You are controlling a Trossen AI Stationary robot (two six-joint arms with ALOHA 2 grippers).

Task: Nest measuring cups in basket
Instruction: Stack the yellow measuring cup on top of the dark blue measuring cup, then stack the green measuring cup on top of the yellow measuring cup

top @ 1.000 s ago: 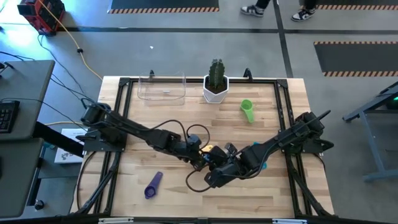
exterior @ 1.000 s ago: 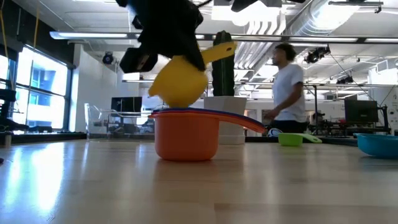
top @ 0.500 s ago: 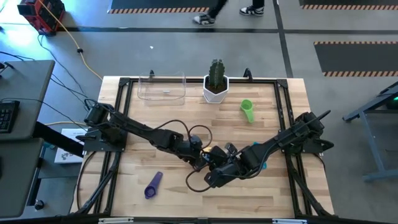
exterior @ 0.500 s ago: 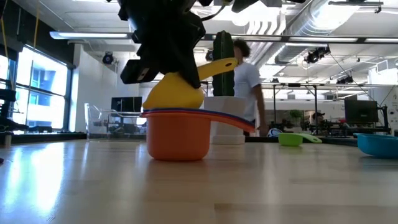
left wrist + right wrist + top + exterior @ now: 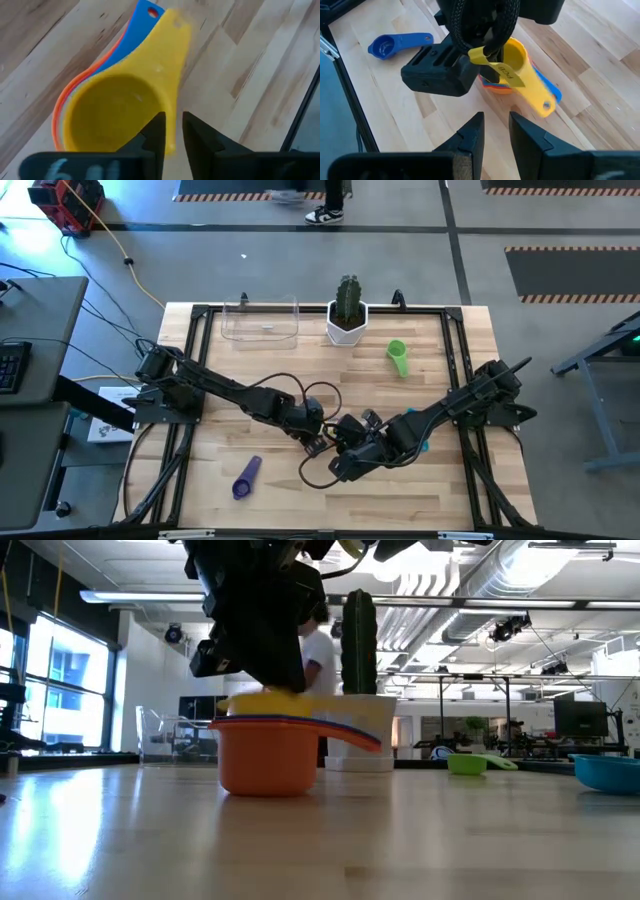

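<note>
Yellow cup [image 5: 120, 107] sits nested on top of a stack: blue cup [image 5: 137, 22] under it, orange cup [image 5: 268, 752] outermost, standing on the bench [image 5: 440, 490] near its middle. Left gripper [image 5: 318, 432] is directly over the stack, fingers [image 5: 155, 132] close together, just opening to let go of the yellow cup. Right gripper [image 5: 338, 463] hangs just beside the stack, fingers [image 5: 470, 135] slightly apart, holding nothing. Clear basket [image 5: 260, 321] stands at the far edge, left of the cactus pot [image 5: 346, 323]. Green cup [image 5: 398, 357] and purple cup [image 5: 246, 477] lie loose, well apart from the stack.
</note>
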